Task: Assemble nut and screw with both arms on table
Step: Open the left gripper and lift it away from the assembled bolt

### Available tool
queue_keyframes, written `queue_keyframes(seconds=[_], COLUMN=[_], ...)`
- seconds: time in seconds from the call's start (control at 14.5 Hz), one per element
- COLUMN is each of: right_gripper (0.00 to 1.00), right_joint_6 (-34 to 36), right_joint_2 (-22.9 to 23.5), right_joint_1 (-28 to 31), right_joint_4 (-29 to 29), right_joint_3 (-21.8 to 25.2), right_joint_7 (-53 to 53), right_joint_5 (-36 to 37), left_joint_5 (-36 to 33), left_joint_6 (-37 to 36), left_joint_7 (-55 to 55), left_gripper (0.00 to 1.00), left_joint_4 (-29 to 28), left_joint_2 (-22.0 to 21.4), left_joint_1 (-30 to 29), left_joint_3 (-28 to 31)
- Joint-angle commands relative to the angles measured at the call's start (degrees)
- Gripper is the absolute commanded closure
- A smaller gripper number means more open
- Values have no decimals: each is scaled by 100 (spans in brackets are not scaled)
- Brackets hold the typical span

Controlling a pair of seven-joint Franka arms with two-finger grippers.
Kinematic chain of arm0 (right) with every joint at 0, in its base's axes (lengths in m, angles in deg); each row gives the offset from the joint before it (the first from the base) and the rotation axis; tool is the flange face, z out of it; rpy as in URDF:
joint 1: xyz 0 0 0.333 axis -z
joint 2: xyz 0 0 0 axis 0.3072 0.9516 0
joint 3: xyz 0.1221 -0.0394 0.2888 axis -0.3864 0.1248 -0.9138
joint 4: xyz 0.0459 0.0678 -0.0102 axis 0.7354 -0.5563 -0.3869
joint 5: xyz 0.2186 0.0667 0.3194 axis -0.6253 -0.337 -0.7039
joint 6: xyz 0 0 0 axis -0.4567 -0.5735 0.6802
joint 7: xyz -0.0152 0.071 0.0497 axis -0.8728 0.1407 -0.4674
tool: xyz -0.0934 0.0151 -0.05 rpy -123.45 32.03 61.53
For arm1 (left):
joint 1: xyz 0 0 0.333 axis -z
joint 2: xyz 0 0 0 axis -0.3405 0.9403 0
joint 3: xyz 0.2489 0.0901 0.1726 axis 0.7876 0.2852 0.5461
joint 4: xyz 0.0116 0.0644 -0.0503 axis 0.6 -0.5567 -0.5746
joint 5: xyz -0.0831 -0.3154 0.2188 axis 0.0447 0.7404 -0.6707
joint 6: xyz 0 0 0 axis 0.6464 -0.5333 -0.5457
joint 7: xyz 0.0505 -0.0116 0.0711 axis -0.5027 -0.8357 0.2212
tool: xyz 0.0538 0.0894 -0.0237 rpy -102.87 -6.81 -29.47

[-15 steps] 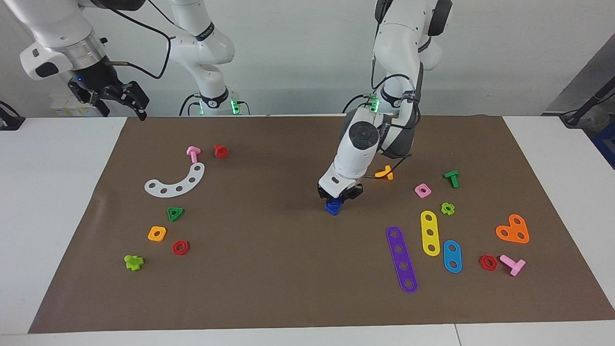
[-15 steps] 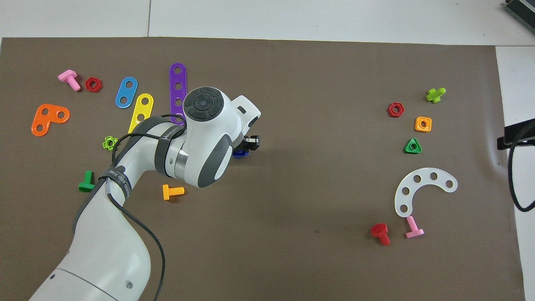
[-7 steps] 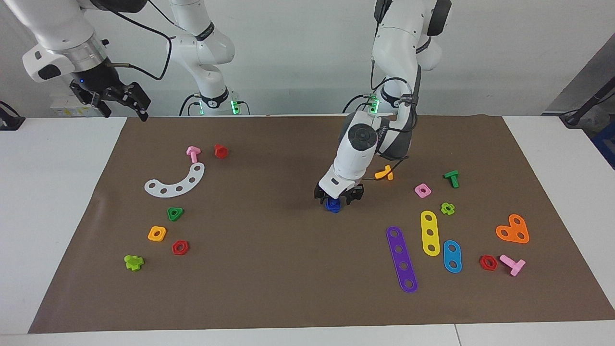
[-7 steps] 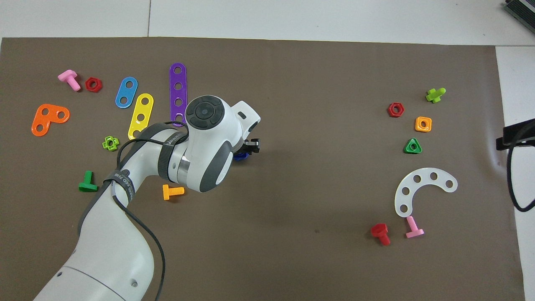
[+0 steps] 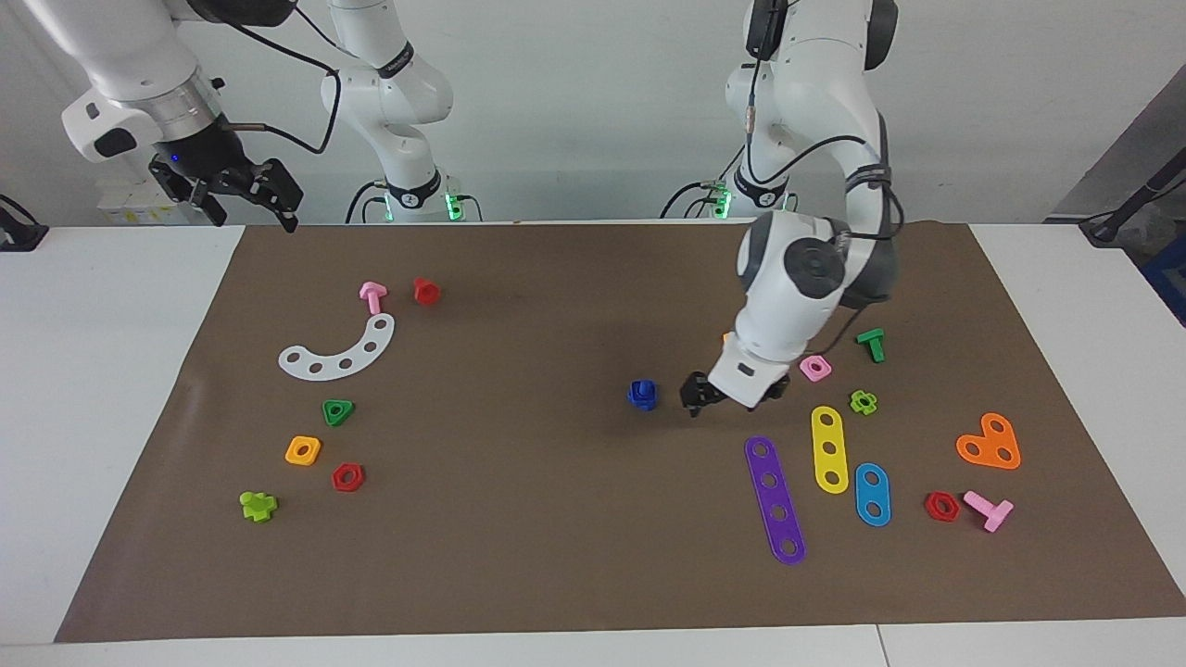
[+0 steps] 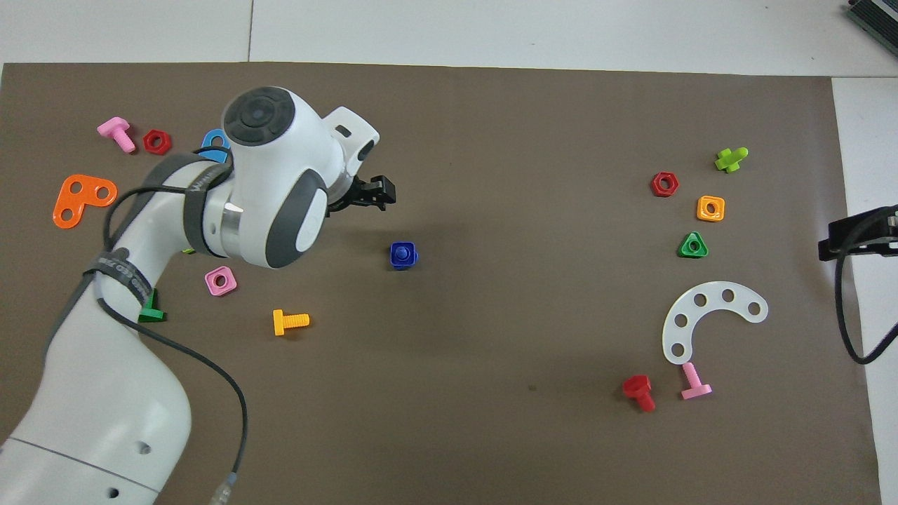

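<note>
The dark-blue nut [image 5: 641,395] sits on the brown mat [image 5: 519,556] near the table's middle. In the overhead view the nut [image 6: 403,255] shows the dark-blue screw's round stem [image 6: 401,250] in its centre hole. My left gripper [image 5: 732,396] is open and empty, just above the mat beside the nut toward the left arm's end; it also shows in the overhead view [image 6: 375,194]. My right gripper [image 5: 246,190] is open and waits raised over the table's edge at the right arm's end; only part of it [image 6: 852,235] shows from overhead.
A pink square nut [image 5: 814,368], purple strip [image 5: 775,500], yellow strip [image 5: 829,449] and blue oval plate [image 5: 872,494] lie close to the left gripper. An orange bolt [image 6: 290,321] lies nearer the robots. A white curved plate [image 5: 338,350], green triangular nut [image 5: 338,411] and orange square nut [image 5: 303,450] lie toward the right arm's end.
My left gripper opened, let go of the dark-blue piece and moved away toward the left arm's end. The piece stays on the mat. The right gripper shifted only slightly.
</note>
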Motion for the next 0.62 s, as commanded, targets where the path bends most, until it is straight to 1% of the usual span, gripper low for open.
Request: queue_keyframes(seconds=[0.0,0.14,0.28,0.41,0.48,0.55], right_gripper=[0,0,0,0,0,0], right_joint_6=[-49,4,-5,-5,-5,-5], right_joint_2=[-157,-210,-210,-210,-210,-210], right_joint_1=[-29,-38,-38,-29,-29,-38], right_joint_4=[-120,-128,-128,-128,-137,-129], right_joint_3=[-24,-24,-24,-15,-24,-24], right_joint_7=[1,-26,-17,-17,-26,-26], right_joint_5=[-42,-43,-43,-43,-43,-43], left_joint_5=[-83,-109,-231,-704,-863,-874], left_joint_6=[-402,-560,-867,-1332,-1570,-1781], left_joint_7=[-1029,-1497,-1657,-1657,-1639,-1613], left_gripper=[0,0,0,0,0,0], left_joint_4=[47,-128,-252,-278,-270,-252], left_joint_2=[-241,-460,-733,-1040,-1198,-1339], left_joint_1=[-827,-1276,-1541,-1551,-1516,-1490], left_joint_3=[-61,-61,-43,-34,-34,-34])
